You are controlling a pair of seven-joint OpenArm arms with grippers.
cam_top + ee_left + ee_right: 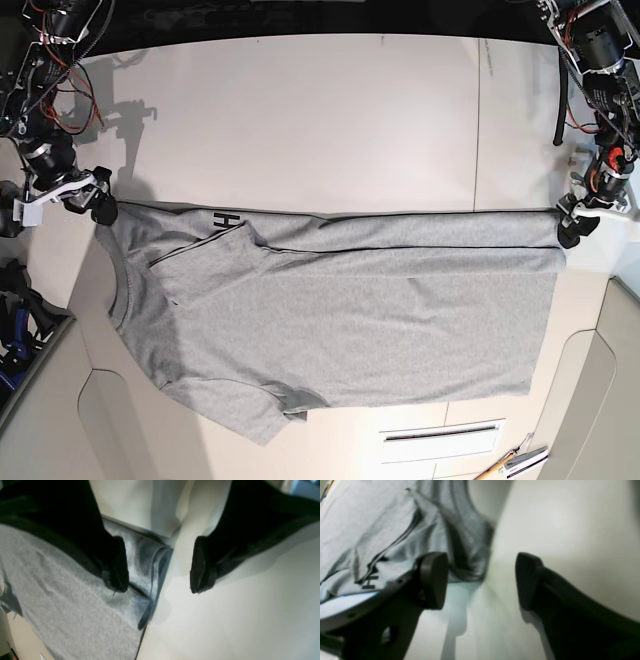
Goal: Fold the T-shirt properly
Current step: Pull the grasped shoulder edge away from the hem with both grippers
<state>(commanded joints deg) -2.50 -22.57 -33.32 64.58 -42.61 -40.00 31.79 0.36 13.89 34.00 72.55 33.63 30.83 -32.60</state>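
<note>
The heather-grey T-shirt lies spread across the white table, its far long edge folded over so a strip of black lettering shows. My left gripper sits at the shirt's right-hand far corner. In the left wrist view it is open, one finger over the grey fabric and the folded hem edge in the gap. My right gripper is at the shoulder corner near the neck. It is also open, and the bunched fabric reaches just beyond its fingertips.
A seam in the table runs from front to back on the right. An orange-handled tool lies at the near right edge beside a slot. Cables and motors crowd the far corners.
</note>
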